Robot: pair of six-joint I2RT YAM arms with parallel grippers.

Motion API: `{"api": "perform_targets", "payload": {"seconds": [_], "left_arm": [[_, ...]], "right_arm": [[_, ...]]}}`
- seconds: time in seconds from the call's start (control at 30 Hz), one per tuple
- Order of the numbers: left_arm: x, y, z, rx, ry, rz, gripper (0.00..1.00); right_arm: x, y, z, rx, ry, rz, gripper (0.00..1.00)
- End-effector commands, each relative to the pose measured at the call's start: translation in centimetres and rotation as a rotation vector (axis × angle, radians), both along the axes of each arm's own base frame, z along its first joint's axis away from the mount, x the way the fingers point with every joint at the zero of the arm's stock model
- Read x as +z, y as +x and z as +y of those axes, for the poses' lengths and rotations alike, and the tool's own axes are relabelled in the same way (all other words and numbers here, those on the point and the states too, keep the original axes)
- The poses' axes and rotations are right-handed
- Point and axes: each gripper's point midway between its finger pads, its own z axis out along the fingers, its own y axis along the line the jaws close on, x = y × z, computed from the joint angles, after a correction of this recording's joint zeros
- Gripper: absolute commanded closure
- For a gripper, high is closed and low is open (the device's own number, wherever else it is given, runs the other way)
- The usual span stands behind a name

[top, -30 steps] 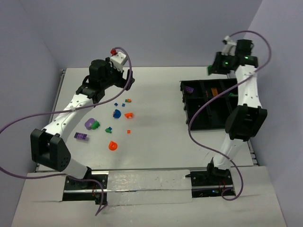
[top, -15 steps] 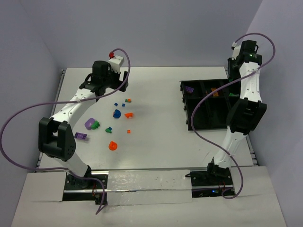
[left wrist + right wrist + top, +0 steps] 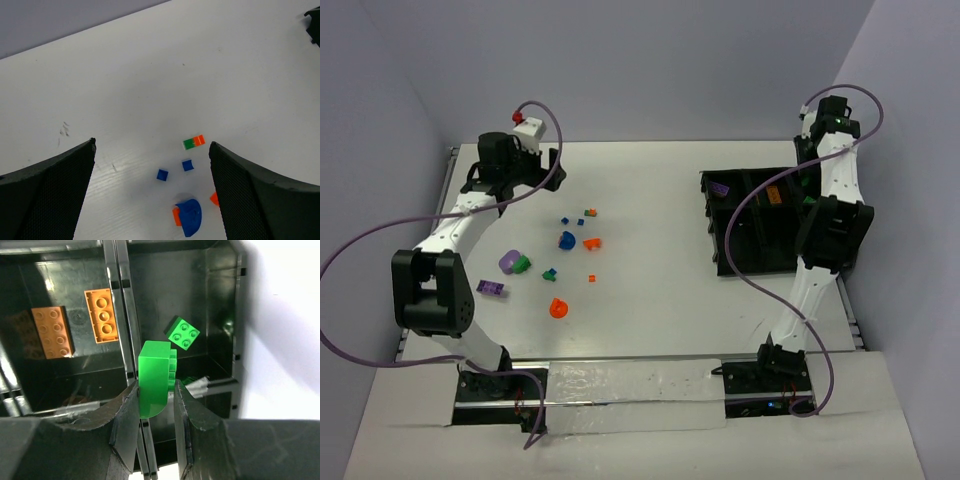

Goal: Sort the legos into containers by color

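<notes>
**Q:** What do we find at the right jaws?

**A:** We find them closed narrowly on a green rounded brick (image 3: 155, 385). It is held upright above a dividing wall of the black tray (image 3: 235, 315). A green square brick (image 3: 182, 332) lies in the compartment to its right. An orange brick (image 3: 102, 315) and a darker orange brick (image 3: 52, 332) lie in the compartment to its left.

**Q:** And the left jaws?

**A:** We see them spread wide and holding nothing above the worktop (image 3: 150, 75). Two small blue bricks (image 3: 162, 174) and a green-and-orange piece (image 3: 193, 142) show between them.

**Q:** What do we note against the view a second ago?

**A:** From above, the left arm (image 3: 470, 205) has swung back toward the far left corner, off the scattered legos. The right arm (image 3: 835, 180) has drawn up straighter at the tray's far right. The blue rounded piece (image 3: 566, 240), orange rounded piece (image 3: 558, 309) and purple brick (image 3: 490, 288) lie where they lay.
</notes>
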Motion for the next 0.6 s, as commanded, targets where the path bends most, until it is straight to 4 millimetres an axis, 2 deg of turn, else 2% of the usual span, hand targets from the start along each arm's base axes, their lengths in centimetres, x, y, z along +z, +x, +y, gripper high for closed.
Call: {"api": "perform_targets", "payload": {"seconds": [0.0,0.17,0.27,0.3,0.37,0.57], "left_arm": [[2.7,1.7,0.6,-0.05,-0.026,-0.11,0.01],[2.5,2.7,2.3,-0.024,-0.038,-0.099,0.01],[2.6,3.2,2.5,-0.02,-0.031,-0.097,0.01],[1.7,3.3,2.6,-0.019,-0.026,-0.067,0.01],[1.2,3.9,2.8,-0.013,-0.02,-0.058,0.01],[0.7,5.8,3.0,-0.011,-0.025,-0.039,0.01]], "right_arm": [[0.2,0.9,-0.4,0.021,-0.022,-0.015,1.0],[-0.9,1.4,-0.7,0.014,-0.025,-0.011,1.0],[-1.4,1.2,-1.0,0.007,-0.036,0.009,0.99],[-1.6,1.2,-1.3,0.003,-0.048,0.017,0.98],[-2.0,1.4,-1.7,-0.008,-0.067,0.022,0.96],[-2.8,2.1,-2.8,-0.034,-0.1,0.021,0.79]]}}
